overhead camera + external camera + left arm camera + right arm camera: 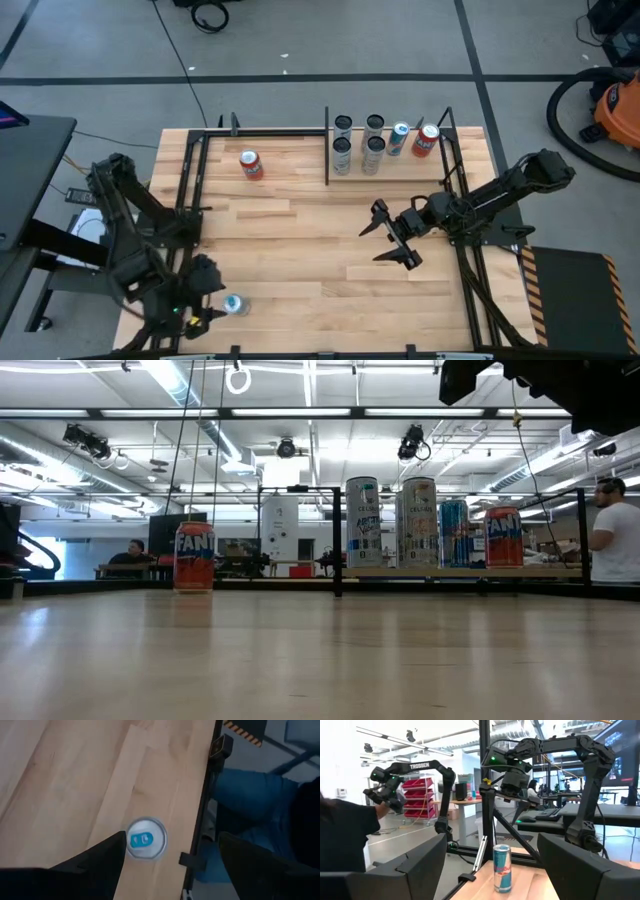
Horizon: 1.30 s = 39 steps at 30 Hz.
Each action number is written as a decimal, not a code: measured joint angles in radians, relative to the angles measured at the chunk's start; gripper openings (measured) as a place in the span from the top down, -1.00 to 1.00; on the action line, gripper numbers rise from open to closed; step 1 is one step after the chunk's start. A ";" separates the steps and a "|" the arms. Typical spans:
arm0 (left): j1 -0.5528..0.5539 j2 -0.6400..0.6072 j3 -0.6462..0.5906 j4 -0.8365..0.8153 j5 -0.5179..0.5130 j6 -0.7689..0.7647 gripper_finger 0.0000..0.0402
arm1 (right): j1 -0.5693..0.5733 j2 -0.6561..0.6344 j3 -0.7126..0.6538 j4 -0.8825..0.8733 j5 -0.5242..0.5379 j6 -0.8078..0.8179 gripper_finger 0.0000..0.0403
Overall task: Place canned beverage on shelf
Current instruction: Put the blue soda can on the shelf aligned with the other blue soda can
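Note:
A blue-and-silver beverage can point(236, 305) stands upright near the table's near left corner. It also shows from above in the left wrist view point(146, 838) and from the side in the right wrist view point(502, 868). My left gripper point(171, 840) hangs open above it point(212, 300), with the can nearer one finger and touching neither. My right gripper point(370, 245) is open and empty over the table's right middle. The shelf point(395, 172), a pale panel edged by black rods at the far right, holds several upright cans point(373, 140).
An orange Fanta can point(250, 165) stands on the tabletop left of the shelf, and shows in the low view point(195, 557). Black frame rods point(190, 190) run along the table's left and right sides. A person's blue-clad legs point(250, 795) are just past the near edge.

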 joint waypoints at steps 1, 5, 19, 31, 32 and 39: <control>-0.021 0.000 0.000 -0.007 -0.016 -0.031 -0.57 | 0.005 0.000 0.000 0.000 0.002 0.000 -0.59; -0.095 0.000 -0.034 -0.013 -0.067 -0.151 -0.57 | 0.031 0.000 0.000 0.000 0.002 0.000 -0.59; -0.258 0.001 -0.338 0.329 -0.233 -0.355 -0.57 | 0.111 0.000 0.000 0.000 0.002 -0.019 -0.59; -0.257 0.062 -0.495 0.509 -0.260 -0.303 -0.57 | 0.118 0.000 0.000 -0.011 0.001 -0.020 -0.59; -0.257 0.076 -0.495 0.523 -0.261 -0.285 -0.57 | 0.118 0.000 0.000 -0.017 0.001 -0.022 -0.59; -0.237 0.190 -0.495 0.560 -0.267 -0.282 -0.57 | 0.118 0.000 0.000 -0.033 0.002 -0.027 -0.59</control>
